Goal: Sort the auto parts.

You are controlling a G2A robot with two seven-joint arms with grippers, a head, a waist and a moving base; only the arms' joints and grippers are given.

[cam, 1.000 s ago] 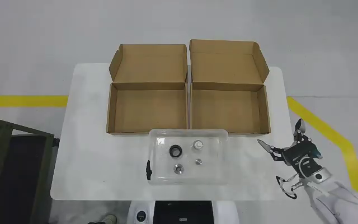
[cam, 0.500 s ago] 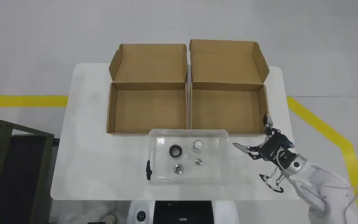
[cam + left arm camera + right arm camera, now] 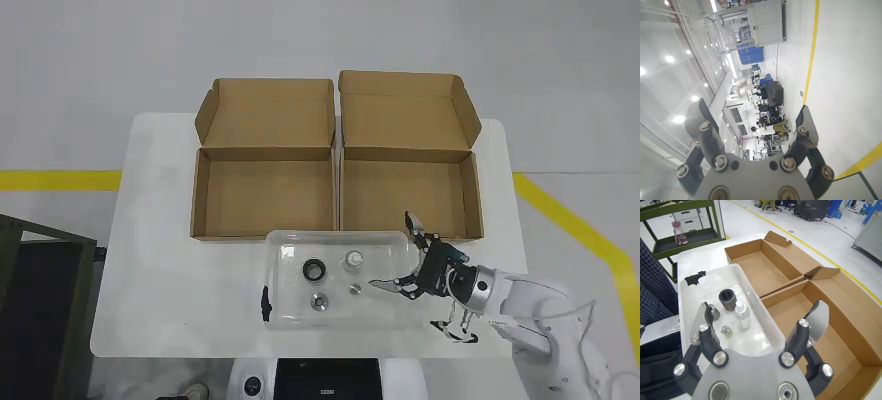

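A clear plastic tray (image 3: pixel 385 240) sits at the table's front centre. It holds a black bearing sleeve (image 3: pixel 314 269), a small white bottle (image 3: pixel 353 260), a tiny metal knob (image 3: pixel 355 290) and a metal cylinder (image 3: pixel 319 302). My right gripper (image 3: pixel 392 251) hangs open over the tray's right end with nothing between its fingers. Its wrist view shows the gripper (image 3: pixel 762 305) above the tray rim (image 3: pixel 753 291), with the bearing sleeve (image 3: pixel 727 299), bottle (image 3: pixel 742 314), cylinder (image 3: pixel 714 311) and knob (image 3: pixel 726 330) ahead. My left gripper (image 3: pixel 753 106) is open, faces the room and holds nothing.
Two open cardboard boxes (image 3: pixel 264 195) (image 3: pixel 405 195) stand side by side behind the tray, both bare inside. The white table (image 3: pixel 160 250) has free surface left of the tray. A dark green cart (image 3: pixel 40 300) stands off the table's left edge.
My right gripper has travelled left from the table's right edge to above the tray's right end, staying open. The parts in the tray have not moved.
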